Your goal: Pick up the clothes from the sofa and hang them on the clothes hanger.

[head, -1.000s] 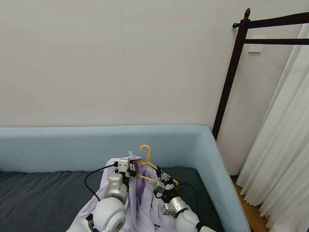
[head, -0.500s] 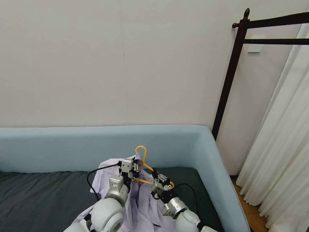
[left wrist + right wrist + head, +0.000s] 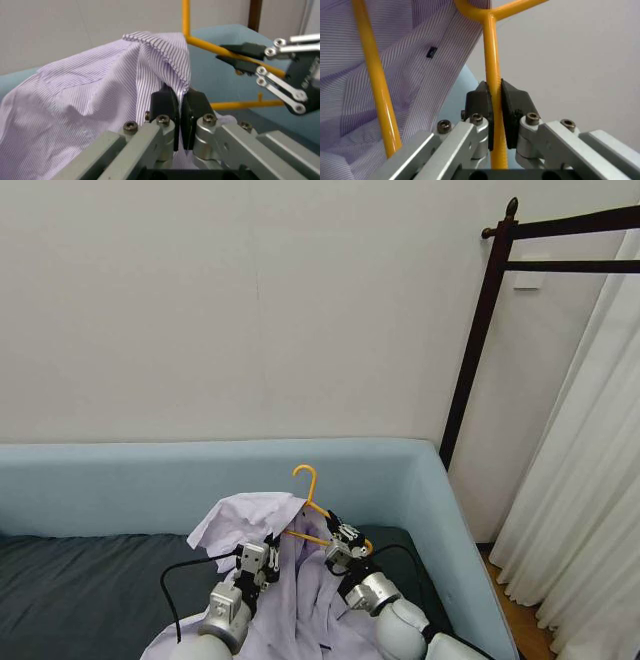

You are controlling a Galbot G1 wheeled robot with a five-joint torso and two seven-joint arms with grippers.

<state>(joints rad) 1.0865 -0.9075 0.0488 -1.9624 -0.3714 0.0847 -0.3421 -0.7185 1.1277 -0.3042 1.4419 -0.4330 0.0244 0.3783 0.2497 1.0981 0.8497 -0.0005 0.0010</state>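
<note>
1. My left pincer [image 3: 178, 96] is clamped shut on a fold of the shirt [image 3: 90, 86], just under the collar.
2. My right pincer [image 3: 495, 98] is closed tight around one bar of the yellow hanger [image 3: 491, 56].
3. The shirt drapes over the hanger's left side. Both are held up above the sofa [image 3: 100, 480] seat, near its right end.
4. A dark rack [image 3: 478, 340] stands close by the right end of the sofa.

A plain pale wall [image 3: 200, 310] takes up the upper left and centre of the head view. At the upper right a dark wooden rack [image 3: 475, 350] stands against it, with a white curtain [image 3: 590, 480] hanging down the right edge. A strip of wooden floor [image 3: 510, 605] shows at the lower right.
</note>
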